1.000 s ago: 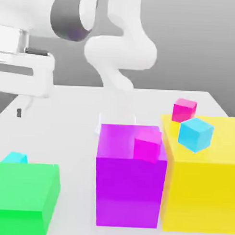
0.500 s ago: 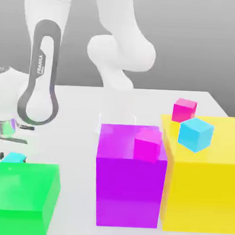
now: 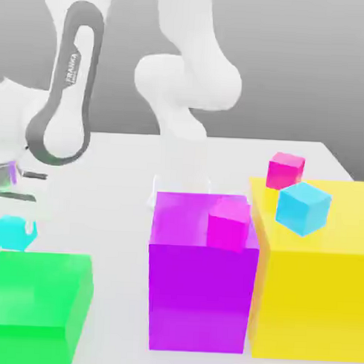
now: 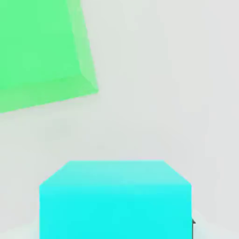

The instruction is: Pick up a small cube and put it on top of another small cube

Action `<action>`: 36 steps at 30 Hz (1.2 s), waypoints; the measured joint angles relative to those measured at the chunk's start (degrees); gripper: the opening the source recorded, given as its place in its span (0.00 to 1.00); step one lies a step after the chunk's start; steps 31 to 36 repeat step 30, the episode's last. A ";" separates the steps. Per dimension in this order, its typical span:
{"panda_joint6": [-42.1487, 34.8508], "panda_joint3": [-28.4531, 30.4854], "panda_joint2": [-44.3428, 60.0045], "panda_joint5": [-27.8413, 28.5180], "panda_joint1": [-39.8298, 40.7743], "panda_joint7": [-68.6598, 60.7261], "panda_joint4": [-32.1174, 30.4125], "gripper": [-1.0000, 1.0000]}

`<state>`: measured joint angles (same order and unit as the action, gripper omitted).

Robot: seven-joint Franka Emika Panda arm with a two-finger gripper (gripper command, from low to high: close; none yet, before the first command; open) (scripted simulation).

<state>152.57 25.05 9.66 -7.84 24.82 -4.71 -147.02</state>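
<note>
The claw point(image 3: 16, 227) grips a smooth, plain cyan cube point(image 3: 11, 233), closed snugly to its width, just beyond the flat-topped green block point(image 3: 39, 290); toward the exterior view's right of that block, a glossy purple block point(image 3: 201, 297) and a yellow block point(image 3: 314, 306) carry small, sharp-edged magenta cubes point(image 3: 286, 171) and a light-blue cube point(image 3: 303, 209)

a wide bare lane of table point(image 3: 124, 220) runs between the green block point(image 3: 39, 290) and the tall purple block point(image 3: 202, 290). the purple block and the yellow block point(image 3: 310, 302) leave hardly any gap, perhaps none; a magenta cube point(image 3: 229, 225) obstructs the purple top.
</note>
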 joint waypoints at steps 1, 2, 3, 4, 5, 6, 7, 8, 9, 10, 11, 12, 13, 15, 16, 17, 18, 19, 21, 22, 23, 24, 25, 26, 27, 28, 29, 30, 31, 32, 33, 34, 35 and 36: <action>-2.24 -0.24 0.57 0.39 0.04 -1.10 2.00 0.00; -4.49 -0.51 1.15 0.74 0.07 -2.23 4.04 0.00; -6.77 -0.82 1.70 1.10 0.05 -3.35 6.09 0.00; -9.15 -1.35 1.80 1.50 -0.39 -3.92 7.97 0.00; -11.25 -2.16 1.16 1.92 -1.42 -3.51 9.24 0.00; -13.04 -3.22 -0.07 2.33 -2.92 -2.28 9.93 0.00; -14.72 -4.49 -1.56 2.74 -4.47 -0.72 10.40 0.00; -16.33 -5.89 -3.17 3.13 -6.33 1.02 10.73 0.00; -17.91 -7.36 -4.83 3.50 -9.06 2.83 11.01 0.00; -19.47 -8.59 -6.53 3.83 -11.51 4.66 11.25 0.00; -21.02 -9.72 -8.25 4.15 -14.17 6.50 11.48 0.00; -22.57 -10.58 -9.98 4.47 -16.87 8.36 11.70 0.00; -24.11 -11.51 -11.72 4.80 -19.18 10.24 11.91 0.00; -27.20 -13.65 -15.19 5.47 -22.01 13.99 12.33 0.00; -28.74 -14.99 -16.92 5.77 -23.15 15.84 12.54 0.00; -30.28 -16.54 -18.64 6.01 -24.22 17.64 12.76 0.00; -31.82 -18.27 -20.37 6.18 -25.35 19.40 12.96 0.00; -33.35 -19.93 -22.10 6.36 -26.69 21.13 13.17 0.00; -36.52 -23.59 -25.58 6.48 -29.11 24.42 13.65 0.00; -37.45 -25.36 -27.42 6.56 -30.13 26.32 13.37 0.00; -36.79 -26.34 -28.04 6.61 -30.67 27.40 12.46 0.00; -35.22 -26.87 -27.90 6.62 -30.92 27.93 11.22 0.00; -33.19 -27.17 -27.37 6.63 -31.03 28.20 9.81 0.00; -30.92 -27.35 -26.65 6.62 -31.06 28.33 8.31 0.00; -29.14 -27.47 -26.05 6.61 -31.06 28.38 7.15 1.00; -29.14 -27.47 -26.05 6.61 -31.06 28.38 7.15 1.00; -29.14 -27.47 -26.05 6.61 -31.06 28.38 7.15 1.00; -29.14 -27.47 -26.05 6.61 -31.06 28.38 7.15 1.00; -29.14 -27.47 -26.05 6.61 -31.06 28.38 7.15 1.00; -29.14 -27.47 -26.05 6.61 -31.06 28.38 7.15 1.00; -29.14 -27.47 -26.05 6.61 -31.06 28.38 7.15 1.00; -29.14 -27.47 -26.05 6.61 -31.06 28.38 7.15 1.00; -29.14 -27.47 -26.05 6.61 -31.06 28.38 7.15 1.00; -29.14 -27.47 -26.05 6.61 -31.06 28.38 7.15 1.00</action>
